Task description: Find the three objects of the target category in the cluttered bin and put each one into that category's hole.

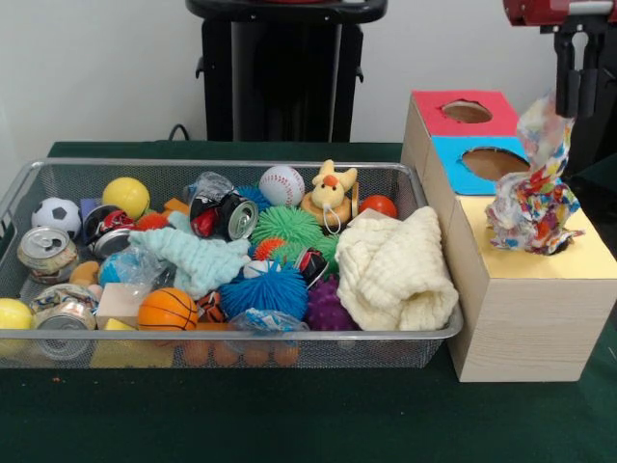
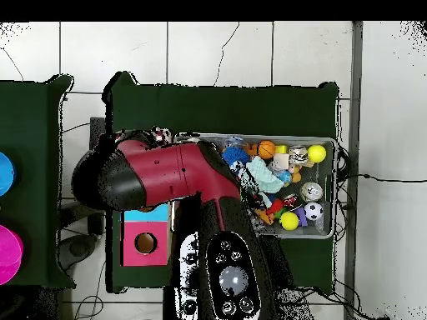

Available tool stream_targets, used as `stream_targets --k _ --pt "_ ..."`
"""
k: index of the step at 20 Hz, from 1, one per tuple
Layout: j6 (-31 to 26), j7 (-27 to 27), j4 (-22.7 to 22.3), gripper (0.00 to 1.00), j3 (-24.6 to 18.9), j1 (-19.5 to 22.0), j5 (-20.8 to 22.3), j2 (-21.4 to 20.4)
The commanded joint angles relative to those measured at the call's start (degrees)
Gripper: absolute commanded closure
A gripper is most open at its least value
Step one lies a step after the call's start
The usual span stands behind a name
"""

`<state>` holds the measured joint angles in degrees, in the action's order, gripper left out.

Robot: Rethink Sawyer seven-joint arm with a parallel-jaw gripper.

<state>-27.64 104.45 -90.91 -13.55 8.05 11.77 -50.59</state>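
My gripper (image 1: 576, 96) hangs at the upper right, above the wooden box (image 1: 525, 328). It is shut on the top of a colourful crinkled wrapper (image 1: 532, 207). The wrapper trails down onto the box's yellow section (image 1: 588, 256) and hides whatever hole lies there. The blue hole (image 1: 494, 162) and the red hole (image 1: 467, 111) behind it are uncovered. In the overhead view the red arm (image 2: 179, 175) covers the gripper and most of the box; only the red section (image 2: 146, 243), a strip of the blue one and a scrap of wrapper (image 2: 158, 133) show. Crumpled plastic bags (image 1: 135, 265) lie in the wire bin (image 1: 222, 165).
The bin (image 2: 334, 187) is packed with balls, crushed cans (image 1: 46, 253), spiky toys (image 1: 265, 289), a cream cloth (image 1: 400, 270), a mint cloth (image 1: 198, 258) and an animal toy (image 1: 330, 193). The box stands close against the bin's right end. Blue (image 2: 4, 173) and magenta (image 2: 7, 254) discs sit on a side table.
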Motion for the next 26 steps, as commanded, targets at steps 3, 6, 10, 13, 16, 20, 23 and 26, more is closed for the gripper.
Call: stream_targets --k 3,6,10,13,16,20,23,26 --pt "6.0 10.6 -6.0 1.0 5.0 -1.0 1.0 5.6" --pt "6.5 10.2 -5.9 1.0 5.8 -1.3 0.6 5.9" --pt "6.8 10.7 -5.5 1.0 7.7 -2.4 0.2 7.2" --pt "8.0 10.9 -5.8 1.0 8.3 -2.8 -0.1 7.7" --pt "8.0 12.0 -6.9 1.0 8.5 -3.2 -1.4 7.8" --pt "6.4 13.0 -7.3 1.0 8.9 -4.0 -3.8 7.7" --pt "6.3 12.6 -6.4 1.0 9.2 -4.4 -4.7 8.1" --pt "9.0 12.7 -5.1 1.0 10.4 -4.6 -4.3 9.7"
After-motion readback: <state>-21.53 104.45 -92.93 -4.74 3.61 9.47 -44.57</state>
